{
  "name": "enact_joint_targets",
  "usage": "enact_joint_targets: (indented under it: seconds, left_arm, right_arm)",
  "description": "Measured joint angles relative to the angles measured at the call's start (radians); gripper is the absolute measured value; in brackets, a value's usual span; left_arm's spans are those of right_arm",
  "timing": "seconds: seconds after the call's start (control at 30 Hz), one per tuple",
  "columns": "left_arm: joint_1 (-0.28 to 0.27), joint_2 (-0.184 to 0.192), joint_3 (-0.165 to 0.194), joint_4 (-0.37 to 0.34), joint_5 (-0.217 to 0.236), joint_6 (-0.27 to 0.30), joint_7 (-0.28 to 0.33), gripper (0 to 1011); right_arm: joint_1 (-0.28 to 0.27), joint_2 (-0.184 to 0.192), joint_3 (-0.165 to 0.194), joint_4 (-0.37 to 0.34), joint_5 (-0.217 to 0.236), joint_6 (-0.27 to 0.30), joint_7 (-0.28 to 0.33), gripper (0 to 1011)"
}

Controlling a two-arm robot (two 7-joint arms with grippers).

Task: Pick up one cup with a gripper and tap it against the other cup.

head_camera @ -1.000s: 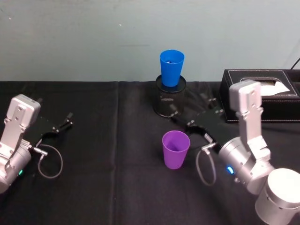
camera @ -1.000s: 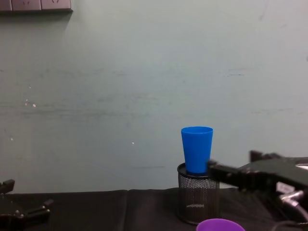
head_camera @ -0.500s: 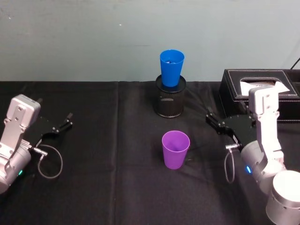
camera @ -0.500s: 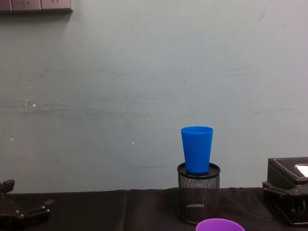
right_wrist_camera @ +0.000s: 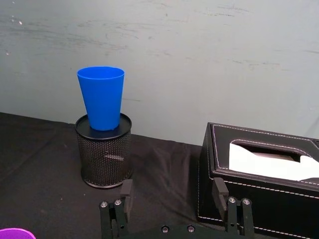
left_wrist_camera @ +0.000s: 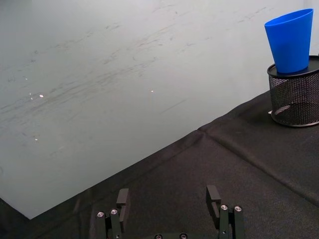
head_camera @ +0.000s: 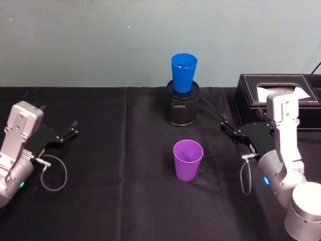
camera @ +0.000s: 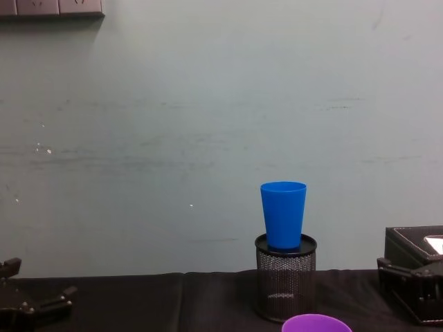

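Purple cup (head_camera: 188, 159) upright on the black tabletop (head_camera: 120, 201), near the middle, free of both end effectors; only its rim in the chest view (camera: 316, 323). Unmoved since a second ago.

Farther back, blue cup (head_camera: 183, 72) standing upright on the flat top of the black mesh holder (head_camera: 181, 108), well apart from the purple cup and directly behind it. Seen also from the side in the chest view (camera: 283, 214), in the left wrist view (left_wrist_camera: 290, 40) and the right wrist view (right_wrist_camera: 101, 97). Same place as before.

Right end effector (head_camera: 226, 128) to the right of the purple cup, clear of it, fingers spread wide and empty, just in front of the black tissue box (head_camera: 301, 103). A second ago reaching in close by the purple cup and the holder; since pulled back to the right, and no different from half a second ago. In the right wrist view (right_wrist_camera: 172, 197) two fingers well apart, aimed between holder and box.

Left end effector (head_camera: 67, 131) low over the tabletop at the far left, fingers apart, holding nothing; unchanged throughout. Open fingers also in the left wrist view (left_wrist_camera: 167, 197).
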Motion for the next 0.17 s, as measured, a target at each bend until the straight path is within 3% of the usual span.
enact_joint_targets:
  seconds: [0.17]
  left_arm:
    - [0.0,0.0,0.0,0.0,0.0,0.0,0.0,1000]
  right_arm:
    - [0.0,0.0,0.0,-0.001,0.001,0.0,0.001,1004]
